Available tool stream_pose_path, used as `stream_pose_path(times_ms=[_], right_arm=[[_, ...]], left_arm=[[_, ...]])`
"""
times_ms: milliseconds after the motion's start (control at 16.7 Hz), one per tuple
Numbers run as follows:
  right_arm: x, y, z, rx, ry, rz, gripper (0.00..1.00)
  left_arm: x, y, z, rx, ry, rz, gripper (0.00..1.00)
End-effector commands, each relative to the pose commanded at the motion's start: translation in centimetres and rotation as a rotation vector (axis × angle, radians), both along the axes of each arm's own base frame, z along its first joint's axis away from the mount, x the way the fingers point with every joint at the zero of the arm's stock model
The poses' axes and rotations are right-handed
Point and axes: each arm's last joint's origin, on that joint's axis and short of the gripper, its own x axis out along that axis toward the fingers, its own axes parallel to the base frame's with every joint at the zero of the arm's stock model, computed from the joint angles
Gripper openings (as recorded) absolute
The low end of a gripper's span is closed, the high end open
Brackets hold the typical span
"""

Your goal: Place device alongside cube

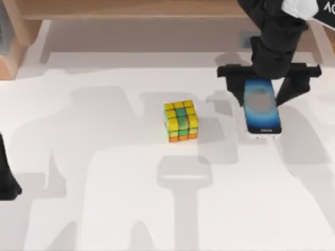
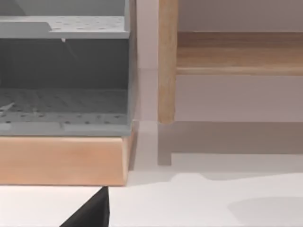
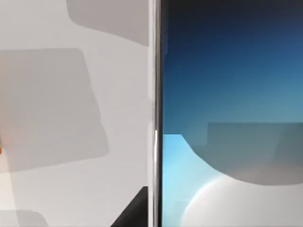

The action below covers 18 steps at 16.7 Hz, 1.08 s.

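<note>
The device (image 1: 261,107) is a blue-screened phone with a pale rim, lying lengthwise at the table's right side. My right gripper (image 1: 268,79) reaches down over its far end, one dark finger against each long edge, shut on it. In the right wrist view the device (image 3: 232,118) shows up close, with a dark fingertip (image 3: 135,213) at its silver edge. The cube (image 1: 181,121), yellow with green and orange tiles, stands near the table's middle, well to the left of the device and apart from it. My left arm (image 1: 5,178) is parked at the left edge.
A wooden shelf rail (image 1: 131,9) runs along the back of the white table (image 1: 104,198). In the left wrist view, a grey perforated rack (image 2: 64,71) sits on a wooden base (image 2: 61,161) beside a wooden post (image 2: 167,61).
</note>
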Motion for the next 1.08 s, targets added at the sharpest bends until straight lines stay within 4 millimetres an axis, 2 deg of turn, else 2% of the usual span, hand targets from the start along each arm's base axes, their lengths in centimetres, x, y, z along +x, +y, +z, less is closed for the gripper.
stream_pose_path(times_ms=[660,1080], right_arm=[[-0.4,0.1,-2.4,0.016,0.038,0.006,0.00],[-0.1,0.3,-3.2,0.018,-0.020,0.007,0.00]], left_arm=[[0.0,0.0,0.0,0.000,0.000,0.000,1.00],[0.0,0.0,0.0,0.000,0.000,0.000,1.00]])
